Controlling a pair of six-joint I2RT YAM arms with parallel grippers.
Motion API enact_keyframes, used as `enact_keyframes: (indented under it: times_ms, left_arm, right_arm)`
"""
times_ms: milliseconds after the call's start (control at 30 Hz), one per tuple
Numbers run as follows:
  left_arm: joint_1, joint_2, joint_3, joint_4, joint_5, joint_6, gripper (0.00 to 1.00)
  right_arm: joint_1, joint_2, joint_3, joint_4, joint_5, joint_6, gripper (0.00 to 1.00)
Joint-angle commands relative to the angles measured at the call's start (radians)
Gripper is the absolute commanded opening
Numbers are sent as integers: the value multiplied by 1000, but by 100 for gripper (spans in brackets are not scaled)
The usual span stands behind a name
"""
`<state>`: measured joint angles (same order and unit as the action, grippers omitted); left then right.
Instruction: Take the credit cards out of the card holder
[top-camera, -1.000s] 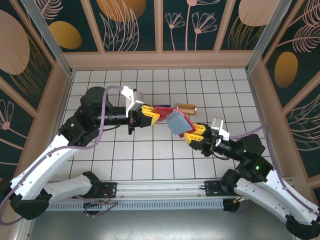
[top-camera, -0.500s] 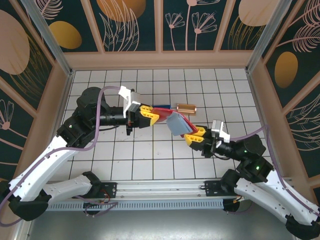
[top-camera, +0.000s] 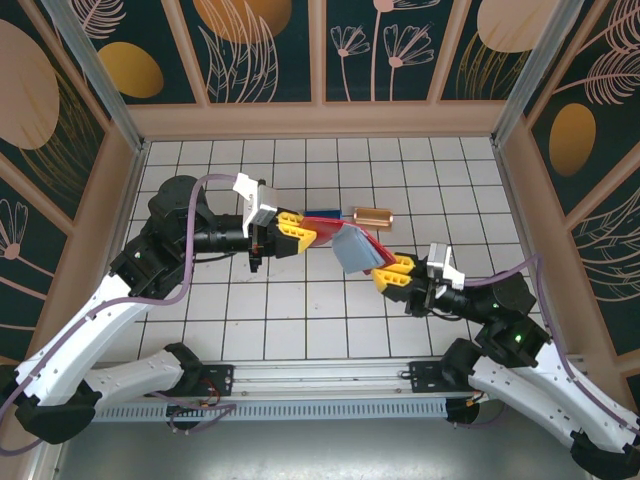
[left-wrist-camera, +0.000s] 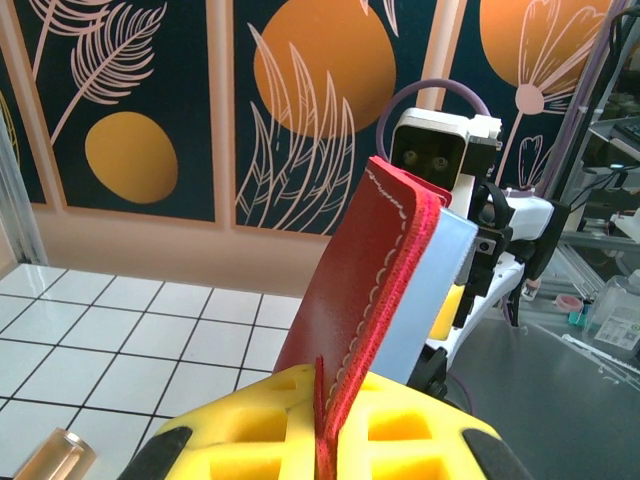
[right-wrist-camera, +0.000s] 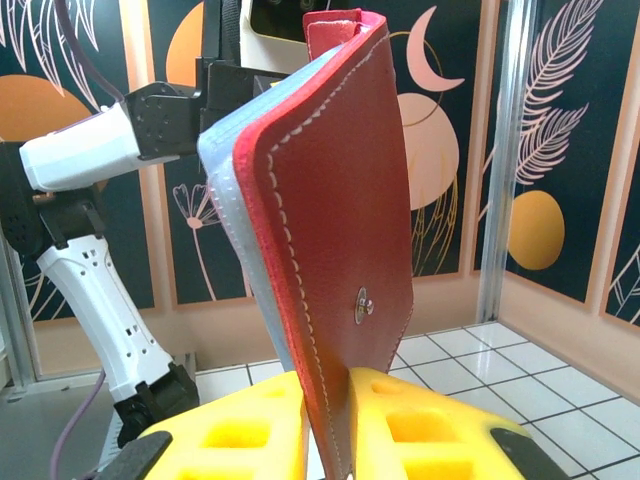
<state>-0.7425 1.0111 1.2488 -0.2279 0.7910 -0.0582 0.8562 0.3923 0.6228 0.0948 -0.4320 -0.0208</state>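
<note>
Red card holder (top-camera: 328, 224), unfolded, held aloft over the middle of the tiled table (top-camera: 300, 310), long axis slanting from the left gripper (top-camera: 312, 232), clamped on its far-left flap, to the right gripper (top-camera: 382, 268), pinched on its near-right flap; grey pockets (top-camera: 352, 250) hang between, nearer the right one.

Both arms have long white shells, black joint housings, thin purple cables (top-camera: 218, 178) and white wrist camera blocks (top-camera: 252, 200), the right one bearing a small green light (top-camera: 517, 335); left hand (top-camera: 310, 233) and right hand (top-camera: 385, 275) have yellow, cut-out patterned fingers (left-wrist-camera: 270, 395).
</note>
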Motion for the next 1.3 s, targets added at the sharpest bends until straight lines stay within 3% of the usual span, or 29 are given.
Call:
enact_keyframes:
  times_ms: [0,167,467,533,667,833,1000,1133,1267]
  left_arm:
    - [1,-5,16,37,47,-13,0]
    - [1,19,20,48,66,-15,0]
    - [2,17,12,33,40,11,0]
    - [1,14,5,37,45,13,0]
    - [1,6,-2,52,88,6,0]
    - [1,11,-2,41,146,14,0]
    - [0,18,1,27,176,20,0]
    - [2,17,0,22,169,27,0]
    - [2,17,0,21,155,29,0]
  right_arm:
    - [-5,-2,29,57,50,-2,17]
    - [-4,28,23,95,59,-2,17]
    - [-3,42,35,100,50,-4,0]
    - [-3,41,36,91,51,-5,1]
    - [-3,43,43,84,110,1,11]
    - [-3,47,40,88,213,-2,12]
    - [-3,46,25,135,162,5,19]
    - [-2,43,6,183,78,14,19]
    - [-3,51,15,161,78,12,9]
